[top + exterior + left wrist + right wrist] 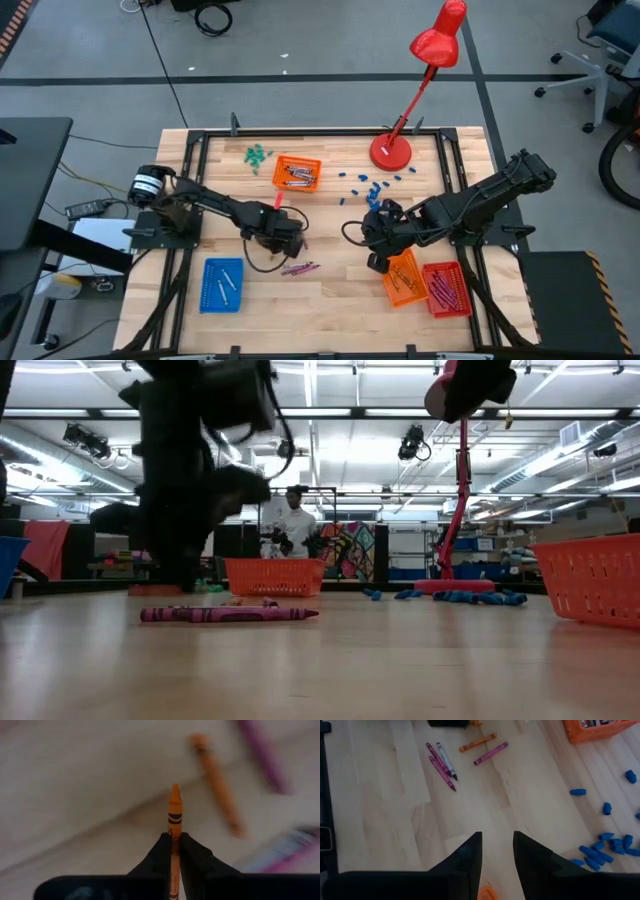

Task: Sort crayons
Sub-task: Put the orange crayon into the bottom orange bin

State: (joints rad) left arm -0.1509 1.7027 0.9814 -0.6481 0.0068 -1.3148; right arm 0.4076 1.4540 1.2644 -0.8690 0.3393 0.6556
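The left gripper [174,851], clamped on an orange crayon [174,815] near table centre, grips only its lower end, so it may pivot or slip; the right gripper [497,851] waits at 4 o'clock, fingers apart.

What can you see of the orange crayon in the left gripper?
The thin orange wax crayon has a pointed tip, a paper wrapper and a black band. It is clamped between the dark fingers of the left gripper, tip pointing away from the wrist, off the light wooden table. Its rear end is hidden.
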